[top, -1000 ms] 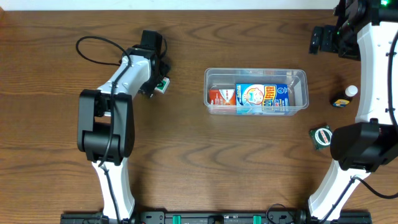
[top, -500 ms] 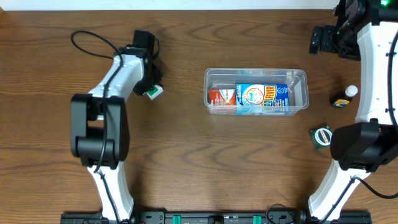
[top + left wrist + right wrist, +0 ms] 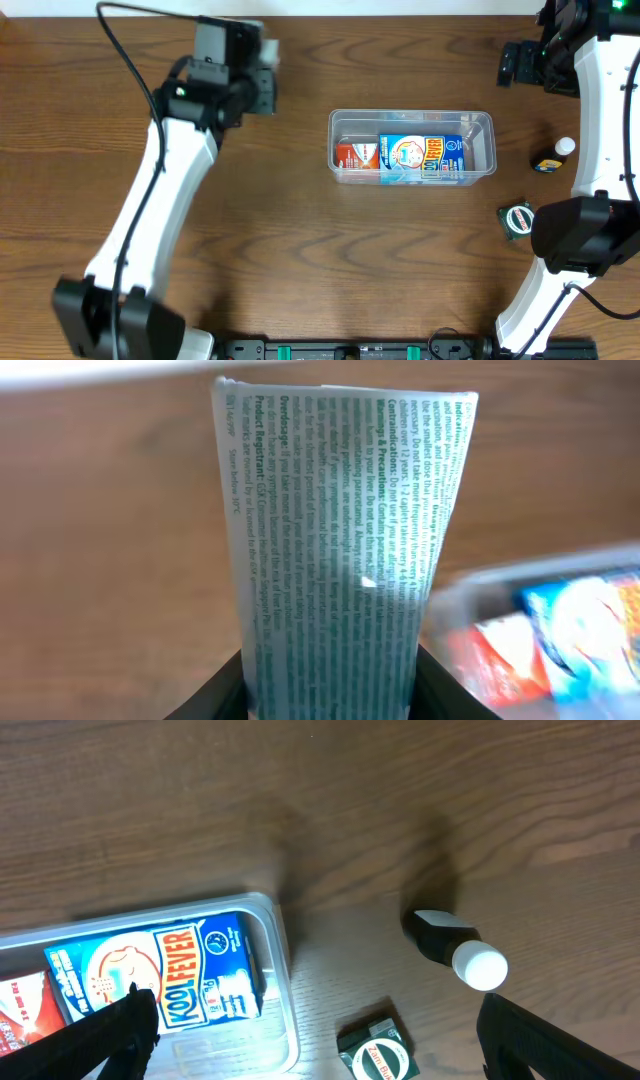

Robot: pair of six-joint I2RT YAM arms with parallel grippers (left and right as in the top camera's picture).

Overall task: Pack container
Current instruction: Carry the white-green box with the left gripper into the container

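Observation:
The clear container (image 3: 486,124) stands right of the table's middle, holding a blue Koolfever carton (image 3: 423,158) and a red-and-white box (image 3: 355,155). My left gripper (image 3: 256,68) hangs raised over the back left of the table, shut on a small white box (image 3: 268,50). In the left wrist view that box (image 3: 340,540) shows fine green print and stands between the two black fingers of the left gripper (image 3: 335,695), with the container (image 3: 470,585) blurred at the right. My right gripper (image 3: 330,1050) is open high over the back right of the table, empty.
A small dark bottle with a white cap (image 3: 555,157) lies right of the container. A green Zam-Buk box (image 3: 517,220) sits nearer the front right, beside the right arm's elbow. The right gripper (image 3: 520,62) is at the back right corner.
The left gripper shut on the small box on the table, then lifted it up and toward the back. The right arm has stayed still.

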